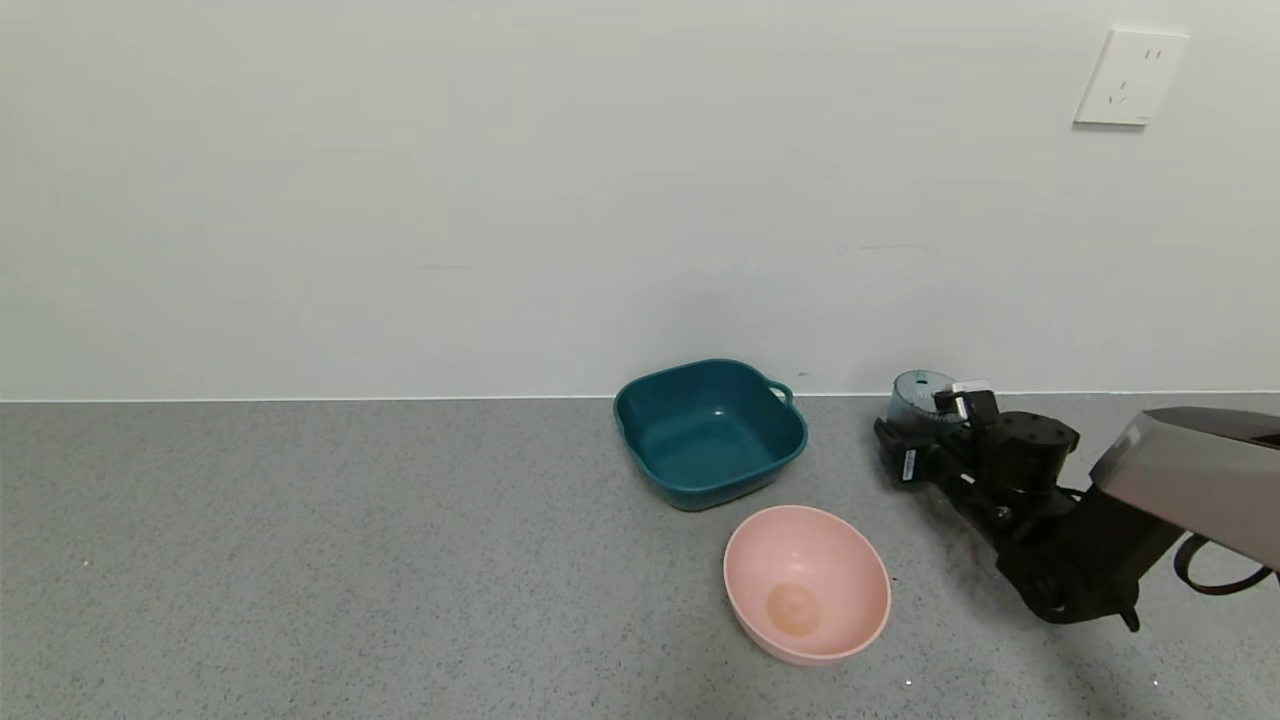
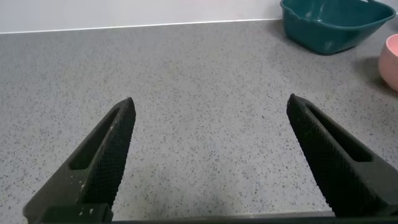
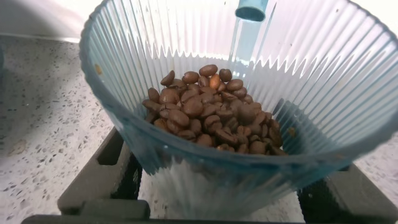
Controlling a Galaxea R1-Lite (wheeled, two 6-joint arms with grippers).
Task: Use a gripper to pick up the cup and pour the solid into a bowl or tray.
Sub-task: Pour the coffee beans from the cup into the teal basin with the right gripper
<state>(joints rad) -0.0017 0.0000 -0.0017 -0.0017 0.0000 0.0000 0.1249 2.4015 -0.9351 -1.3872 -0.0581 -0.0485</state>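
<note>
Two vessels are seen mid-frame on the speckled grey counter (image 1: 300, 560): the empty dark teal rounded-square plastic basin (image 1: 710, 432), then a round pink bowl (image 1: 806, 583). At right, the right end effector (image 1: 915, 430) brackets the ribbed translucent cup (image 1: 915, 392), apparently gripped; brown beans (image 3: 214, 109) remain unpoured. The left end effector (image 2: 211, 162) is spread, idle.

A: What colour is the ribbed cup (image 3: 211, 124)?
B: Translucent grey-blue, with dark brown beans (image 3: 214, 109) inside.
A: And the basin (image 1: 709, 432)?
B: Dark teal; the round bowl (image 1: 806, 583) is pale pink.
A: The bench (image 1: 300, 560)?
B: Grey, finely speckled. The right gripper (image 1: 925, 440) is black.
</note>
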